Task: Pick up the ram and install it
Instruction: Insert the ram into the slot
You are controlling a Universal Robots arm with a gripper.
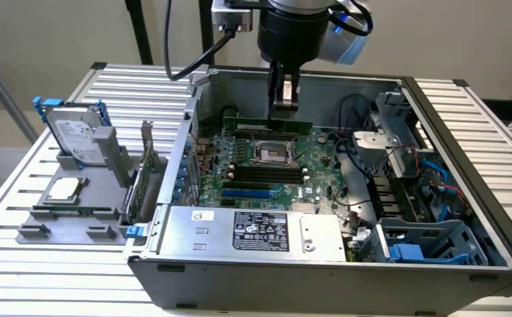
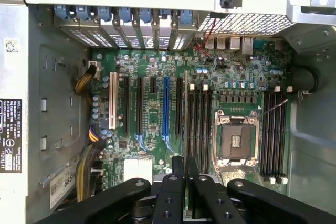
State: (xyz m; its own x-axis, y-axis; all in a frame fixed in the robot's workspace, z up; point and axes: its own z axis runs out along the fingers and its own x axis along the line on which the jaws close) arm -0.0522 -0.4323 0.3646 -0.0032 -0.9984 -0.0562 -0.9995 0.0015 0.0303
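Where the hand hangs: the hand point(image 1: 282, 109) reaches down from the arm into the open computer case point(image 1: 326, 267), over the middle part of the motherboard point(image 1: 238, 148).
Hand state: fingers point(image 2: 177, 182) drawn nearly together, clamped on the thin upper edge of the ram point(image 1: 260, 124).
Ram position: held on edge, its long side running from the exterior view's left to its right, up above the memory slots on the processor socket's near side; it does not touch a slot.
Memory slots: the black memory slots point(image 1: 265, 173) on the socket's near side lie parallel to the ram.
Case: stands on the slatted counter point(image 1: 27, 277), with the power supply point(image 1: 256, 231) along its near wall.
Holder: a grey holder point(image 1: 63, 228) on the exterior view's left carries an upright hard drive point(image 1: 73, 132), a flat silver processor chip point(image 1: 65, 189) and an expansion card point(image 1: 142, 175) on edge.
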